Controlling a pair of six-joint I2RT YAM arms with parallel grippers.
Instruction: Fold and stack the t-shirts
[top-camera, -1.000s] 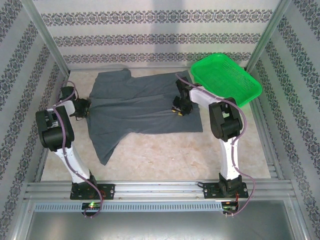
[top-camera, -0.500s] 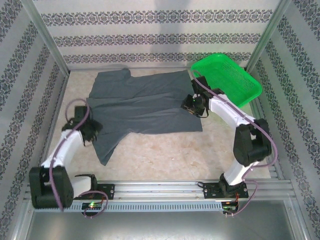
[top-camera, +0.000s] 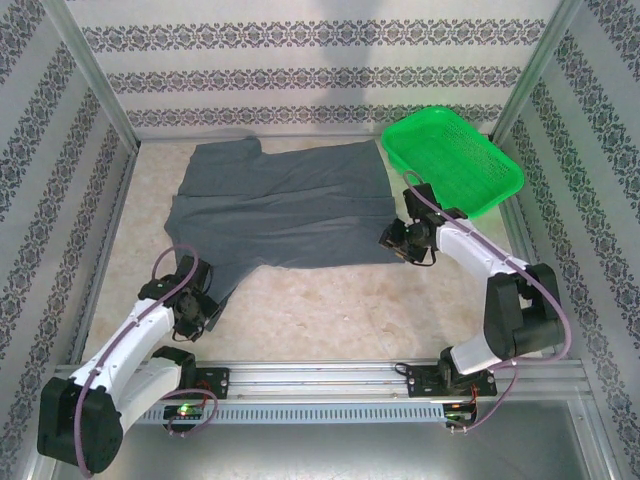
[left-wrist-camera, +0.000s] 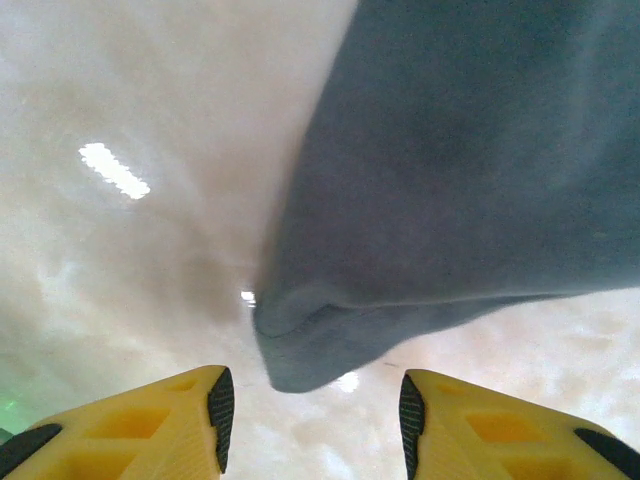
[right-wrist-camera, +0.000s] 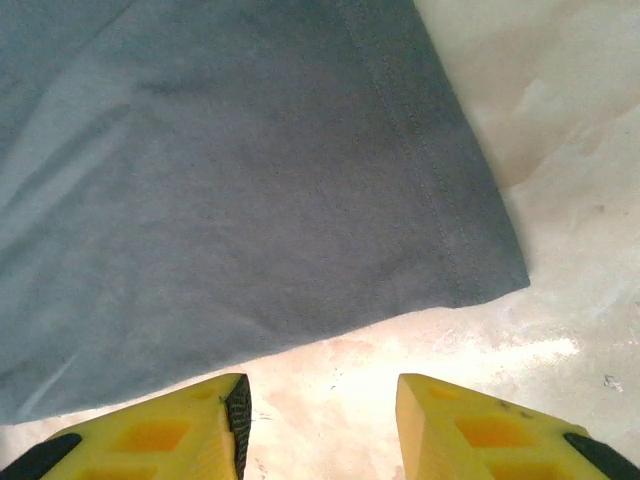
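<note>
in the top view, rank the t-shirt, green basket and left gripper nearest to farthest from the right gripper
1. t-shirt: its near right hem corner lies just beside the right gripper.
2. green basket: a little behind and to the right, at the far right corner.
3. left gripper: across the table, near left, by the sleeve tip.

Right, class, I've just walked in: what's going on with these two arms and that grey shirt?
Two robot arms are working on a grey t-shirt lying on the table. The left gripper hangs open just short of a sleeve end, the right gripper open by a hem corner. Neither holds cloth; the shirt's far side is already folded toward the middle. A green basket sits at the far right.
</note>
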